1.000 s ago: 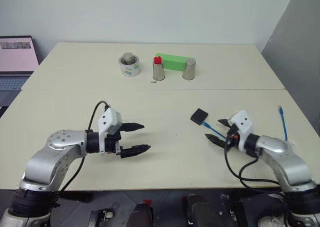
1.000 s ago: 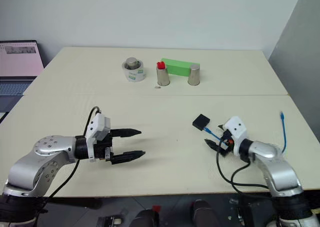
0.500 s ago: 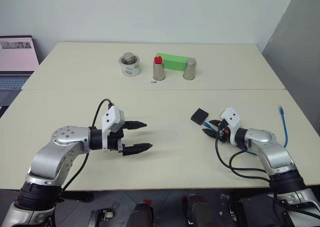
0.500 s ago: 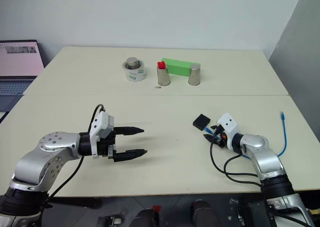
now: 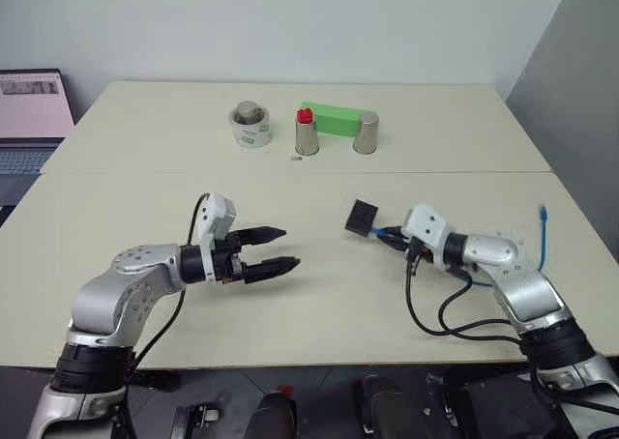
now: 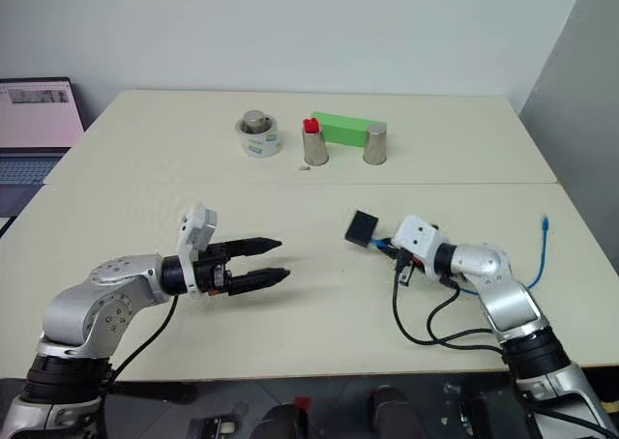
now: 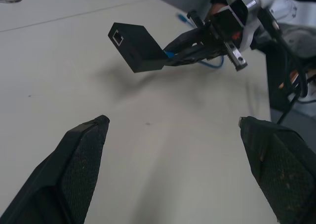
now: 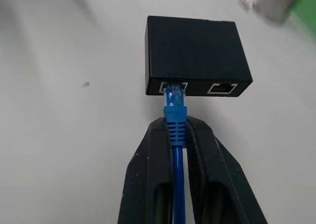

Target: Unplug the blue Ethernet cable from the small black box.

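Right wrist view: our right claw [image 8: 178, 135] is clamped on the blue Ethernet cable [image 8: 175, 123] just behind its plug, which sits in a port of the small black box [image 8: 195, 54]. The box hangs off the worktop [image 5: 319, 294], carried by the cable. Our left claw [image 5: 276, 248] stands wide apart with nothing in it, pointing toward the box, well apart from it.

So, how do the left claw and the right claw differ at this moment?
The left claw is open and holds nothing; the right claw is shut on the thin bright-blue Ethernet cable just behind its plug. The right claw carries the small matte-black box off the table; the left claw hovers apart from it. Both have two black fingers.
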{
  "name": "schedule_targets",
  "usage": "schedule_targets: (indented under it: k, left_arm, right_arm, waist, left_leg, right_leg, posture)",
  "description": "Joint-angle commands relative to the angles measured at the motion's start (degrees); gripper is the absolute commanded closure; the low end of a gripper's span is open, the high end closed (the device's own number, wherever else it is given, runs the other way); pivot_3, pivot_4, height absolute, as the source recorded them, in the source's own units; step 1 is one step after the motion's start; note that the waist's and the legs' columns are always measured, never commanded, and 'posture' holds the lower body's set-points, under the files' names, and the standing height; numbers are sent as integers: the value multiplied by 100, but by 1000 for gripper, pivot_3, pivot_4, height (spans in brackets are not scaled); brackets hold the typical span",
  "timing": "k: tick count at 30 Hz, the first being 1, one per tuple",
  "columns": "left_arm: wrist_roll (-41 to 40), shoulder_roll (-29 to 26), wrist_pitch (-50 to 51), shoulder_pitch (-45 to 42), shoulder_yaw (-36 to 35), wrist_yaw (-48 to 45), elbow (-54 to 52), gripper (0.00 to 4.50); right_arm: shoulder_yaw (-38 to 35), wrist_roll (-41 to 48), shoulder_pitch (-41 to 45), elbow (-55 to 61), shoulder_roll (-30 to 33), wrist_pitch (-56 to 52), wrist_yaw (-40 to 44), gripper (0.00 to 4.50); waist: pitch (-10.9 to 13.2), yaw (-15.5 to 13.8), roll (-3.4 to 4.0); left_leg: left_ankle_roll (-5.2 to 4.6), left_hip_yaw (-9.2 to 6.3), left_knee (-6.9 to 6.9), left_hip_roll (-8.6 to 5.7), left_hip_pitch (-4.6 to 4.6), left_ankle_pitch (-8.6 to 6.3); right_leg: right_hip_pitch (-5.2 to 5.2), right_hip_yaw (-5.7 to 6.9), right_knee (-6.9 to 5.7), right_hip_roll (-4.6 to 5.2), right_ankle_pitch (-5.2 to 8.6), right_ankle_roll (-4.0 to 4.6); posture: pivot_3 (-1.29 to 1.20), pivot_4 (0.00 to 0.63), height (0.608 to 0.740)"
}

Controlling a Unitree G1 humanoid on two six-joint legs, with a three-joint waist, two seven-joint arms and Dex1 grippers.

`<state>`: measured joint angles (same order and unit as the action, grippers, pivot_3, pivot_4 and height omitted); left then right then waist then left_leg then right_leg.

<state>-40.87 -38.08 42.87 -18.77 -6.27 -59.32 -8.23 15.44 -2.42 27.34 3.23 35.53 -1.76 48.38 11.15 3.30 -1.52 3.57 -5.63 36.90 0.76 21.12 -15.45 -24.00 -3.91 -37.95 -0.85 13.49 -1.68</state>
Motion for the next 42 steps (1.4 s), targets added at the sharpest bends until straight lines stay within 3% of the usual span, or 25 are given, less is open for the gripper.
schedule_targets:
  k: [1,7,16,33,36,38,42]
  left_arm:
    - [-702,184,589,-142,-384,225,34,0]
    - [-1105,414,975,-186,-430,478,-74,0]
    - [-1140,649,944,-175,-355,580,-4,0]
    - [-1022,796,812,-223,-184,485,139,3625]
    - [-992,770,807,-203,-168,454,126,3698]
    - [-961,746,801,-192,-154,427,133,3701]
    - [-886,641,773,-181,-120,307,135,3701]
  right_arm:
    - [289,-782,293,36,159,1668,-140,4398]
    - [397,-1049,546,-232,34,2574,-249,4399]
    - [405,-1056,715,-246,-140,2806,-243,4399]
    - [536,-1139,782,-184,-402,3259,-263,4401]
    - [577,-1037,739,-99,-409,3238,-160,4401]
    - [564,-1053,751,-127,-381,3276,-146,3699]
    - [496,-903,726,-36,-201,3137,64,2908]
  waist:
    - [0,-1,0]
    - [1,-11,-2]
    - [1,-28,-2]
    - [0,-35,-2]
    - [1,-35,-2]
    - [0,-35,-2]
    - [1,-35,-2]
  left_leg:
    - [0,1,0,0,-1,0]
    - [1,-1,3,-2,2,1]
    - [2,-2,5,-2,-2,1]
    - [3,-2,5,-3,-2,2]
    - [2,-3,5,-3,-3,2]
    - [2,-2,5,-3,-3,2]
    - [2,-2,5,-2,-4,1]
  right_leg:
    - [0,-1,0,0,0,0]
    - [1,-2,-1,2,-1,0]
    - [2,-4,-9,3,-1,2]
    - [2,-4,-9,3,-2,3]
    - [2,-4,-9,3,-2,3]
    - [2,-4,-9,3,-2,3]
    - [2,-4,-10,3,-2,3]
  posture:
    - [0,150,740]
    - [0,150,740]
    - [0,150,740]
    - [0,150,740]
    - [0,150,740]
    - [0,150,740]
    - [0,150,740]
